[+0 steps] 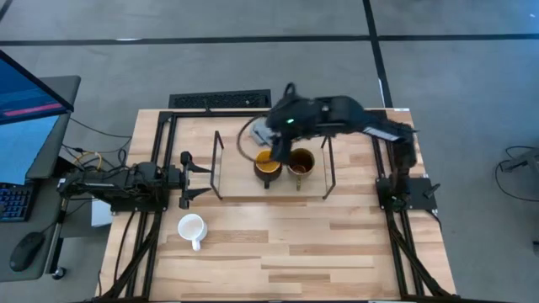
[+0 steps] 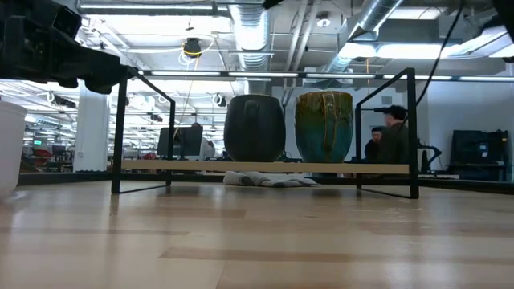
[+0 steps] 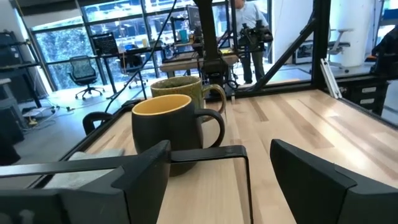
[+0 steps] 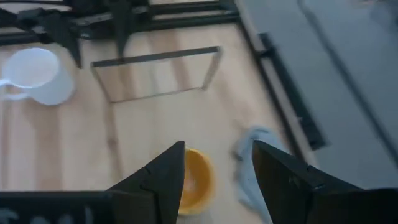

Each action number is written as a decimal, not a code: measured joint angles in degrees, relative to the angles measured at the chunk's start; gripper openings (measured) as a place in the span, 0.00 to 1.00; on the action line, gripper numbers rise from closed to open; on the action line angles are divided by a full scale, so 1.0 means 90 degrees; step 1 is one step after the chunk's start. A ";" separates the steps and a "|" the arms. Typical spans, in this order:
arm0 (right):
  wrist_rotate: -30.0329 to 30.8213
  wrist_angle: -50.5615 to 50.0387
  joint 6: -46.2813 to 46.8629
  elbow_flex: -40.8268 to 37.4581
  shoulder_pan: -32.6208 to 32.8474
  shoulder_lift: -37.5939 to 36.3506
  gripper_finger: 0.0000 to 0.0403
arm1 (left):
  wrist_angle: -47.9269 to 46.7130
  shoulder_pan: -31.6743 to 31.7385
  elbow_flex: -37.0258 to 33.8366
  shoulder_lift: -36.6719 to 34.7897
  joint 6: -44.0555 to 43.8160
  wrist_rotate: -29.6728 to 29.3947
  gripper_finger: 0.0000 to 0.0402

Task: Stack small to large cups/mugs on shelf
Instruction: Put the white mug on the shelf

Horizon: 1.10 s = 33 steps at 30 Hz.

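Even overhead light, soft shadows on the table (image 1: 286, 244), bright ceiling glare in low view, right wrist view motion-blurred

On my low black-wire rack with its light wooden base (image 1: 244, 192), the dark yellow-lined mug (image 1: 267, 166) and the brown-lined green-glazed mug (image 1: 301, 162) stand upright, side by side. The small white handled mug (image 1: 192, 228) stands on the table, well apart from the rack.

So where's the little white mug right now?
In the high view the white mug stands on the bare table, off the shelf, toward the left front, just in front of the left gripper.
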 joint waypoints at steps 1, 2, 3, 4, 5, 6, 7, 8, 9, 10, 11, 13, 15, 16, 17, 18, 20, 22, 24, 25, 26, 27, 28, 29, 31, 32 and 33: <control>0.0093 -0.0063 -0.0112 0.0000 -0.0002 -0.0106 0.52 | 0.0000 0.0000 0.0000 -0.0001 0.0047 -0.0030 0.66; 0.0141 -0.0161 -0.0217 0.0002 -0.0002 -0.0225 0.52 | 0.0001 0.0000 0.0000 -0.0001 0.0089 -0.0046 0.66; 0.0168 -0.0344 -0.0286 -0.0010 -0.0002 -0.0323 0.52 | 0.0006 0.0000 0.0000 -0.0001 0.0088 -0.0069 0.66; 0.0184 -0.0462 -0.0339 -0.0038 -0.0025 -0.0401 0.52 | 0.0009 0.0000 0.0000 -0.0001 0.0087 -0.0094 0.66; 0.0178 -0.0497 -0.0383 -0.0093 -0.0042 -0.0485 0.52 | 0.0016 0.0000 0.0000 -0.0001 0.0068 -0.0112 0.66; 0.0177 -0.0607 -0.0433 -0.0174 -0.0075 -0.0579 0.52 | 0.0023 0.0000 0.0000 -0.0001 0.0025 -0.0119 0.66; 0.0180 -0.0800 -0.0485 -0.0255 -0.0123 -0.0668 0.52 | 0.0030 0.0000 0.0002 -0.0001 -0.0042 -0.0130 0.66; 0.0182 -0.0852 -0.0544 -0.0349 -0.0173 -0.0756 0.52 | 0.0039 0.0000 0.0001 -0.0001 -0.0132 -0.0144 0.66; 0.0179 -0.0801 -0.0574 -0.0496 -0.0230 -0.0879 0.52 | 0.0046 0.0000 0.0000 -0.0002 -0.0227 -0.0160 0.66; 0.0178 -0.0797 -0.0578 -0.0703 -0.0294 -0.1039 0.52 | 0.0056 0.0000 0.0000 -0.0003 -0.0312 -0.0163 0.66; 0.0177 -0.0816 -0.0614 -0.0924 -0.0358 -0.1217 0.52 | 0.0064 0.0000 0.0000 -0.0003 -0.0387 -0.0167 0.66; 0.0179 -0.0515 -0.0630 -0.1524 -0.0497 -0.1657 0.52 | 0.0074 0.0000 0.0000 -0.0003 -0.0505 -0.0177 0.66; 0.0162 -0.0056 -0.0632 -0.2311 -0.0657 -0.2226 0.52 | 0.0088 0.0000 0.0000 -0.0003 -0.0519 -0.0180 0.66; 0.0160 0.0257 -0.0632 -0.2767 -0.0718 -0.2542 0.52 | 0.0089 0.0000 0.0000 -0.0003 -0.0521 -0.0182 0.66; 0.0159 0.0610 -0.0633 -0.3219 -0.0758 -0.2866 0.52 | 0.0091 0.0000 0.0000 -0.0003 -0.0526 -0.0182 0.66; 0.0163 0.0942 -0.0642 -0.3714 -0.0775 -0.3225 0.52 | 0.0092 0.0001 0.0000 -0.0003 -0.0526 -0.0188 0.66; 0.0151 0.1467 -0.0686 -0.4658 -0.0788 -0.3922 0.52 | 0.0091 0.0002 0.0000 -0.0003 -0.0522 -0.0207 0.66; 0.0125 0.2117 -0.0624 -0.5609 -0.0766 -0.4606 0.52 | 0.0093 0.0002 0.0000 -0.0005 -0.0519 -0.0206 0.66; 0.0107 0.2674 -0.0535 -0.6606 -0.0765 -0.5302 0.52 | 0.0093 0.0002 0.0000 -0.0006 -0.0518 -0.0206 0.66; 0.0107 0.3000 -0.0472 -0.7096 -0.0767 -0.5615 0.52 | 0.0097 0.0002 0.0000 -0.0006 -0.0517 -0.0208 0.66; 0.0074 0.3258 -0.0414 -0.7567 -0.0770 -0.5935 0.52 | 0.0105 0.0002 0.0000 -0.0006 -0.0517 -0.0206 0.66; -0.0006 0.3525 -0.0360 -0.8052 -0.0772 -0.6268 0.52 | 0.0111 0.0002 0.0000 -0.0006 -0.0517 -0.0206 0.66; -0.0092 0.3727 -0.0315 -0.8527 -0.0772 -0.6567 0.52 | 0.0113 0.0002 0.0000 -0.0006 -0.0517 -0.0206 0.66; -0.0155 0.3900 -0.0275 -0.8953 -0.0770 -0.6859 0.52 | 0.0113 0.0002 0.0000 -0.0006 -0.0517 -0.0206 0.66; -0.0206 0.4282 -0.0123 -0.9762 -0.0764 -0.7419 0.52 | 0.0115 0.0005 0.0000 -0.0006 -0.0517 -0.0206 0.66; -0.0206 0.4438 -0.0007 -1.0118 -0.0767 -0.7709 0.52 | 0.0118 0.0005 0.0000 -0.0006 -0.0517 -0.0206 0.66; -0.0198 0.4599 0.0117 -1.0441 -0.0769 -0.7954 0.52 | 0.0118 0.0005 0.0000 -0.0006 -0.0517 -0.0206 0.66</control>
